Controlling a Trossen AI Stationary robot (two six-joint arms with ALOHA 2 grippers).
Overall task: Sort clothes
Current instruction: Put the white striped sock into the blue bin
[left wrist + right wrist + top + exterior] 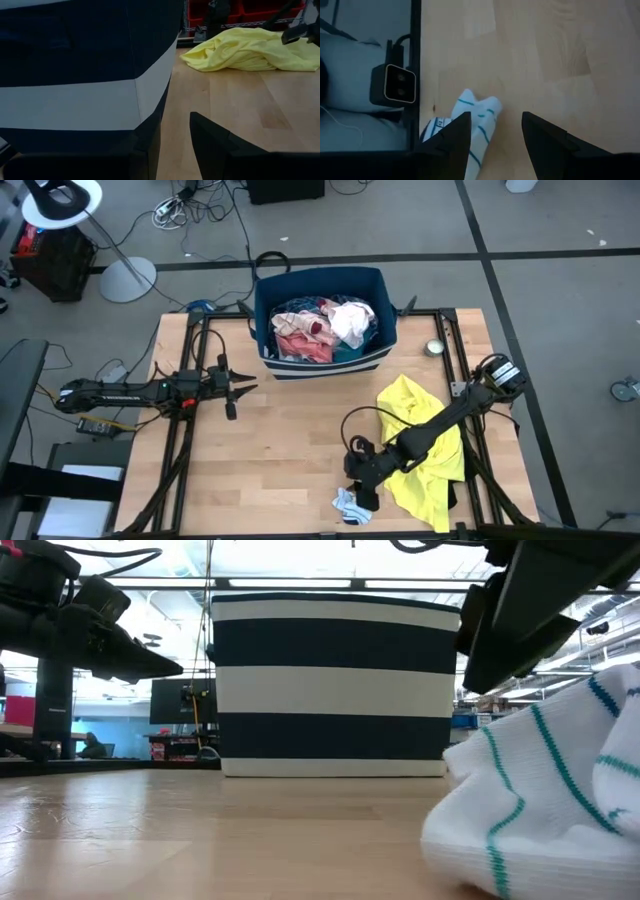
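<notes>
From the high view I count two arms over one wooden bench (280, 450). The left hand (238, 390) sits at centre left of the frame, fingers apart and empty, pointing toward the bin. The right hand (365, 492) is at lower centre, just above a small white sock (347, 504) with teal stripes that lies near the lower edge of the bench. One yellow shirt (425, 442) is spread at lower right, partly under the right arm. One navy and white bin (322, 320) stands at upper centre, and in it I can make out a pink piece (303, 340), a white piece (351, 322) and some blue cloth; an exact count of the pile I cannot give. A small round tin (434, 348) lies right of the bin.

In the low view the bin (335, 685) fills the middle, the sock (540, 810) bulks at lower right, and one dark arm shows at each upper corner.

In the left wrist view the bin's striped wall (85, 75) takes the left half, the yellow shirt (250, 50) lies at upper right, and the two dark fingers (215, 145) stand released along the bottom.

In the right wrist view two fingers (452, 140) are spread with nothing between them; the sock (470, 120) lies partly behind the left one, beside a small camera (395, 85) at the bench edge.
</notes>
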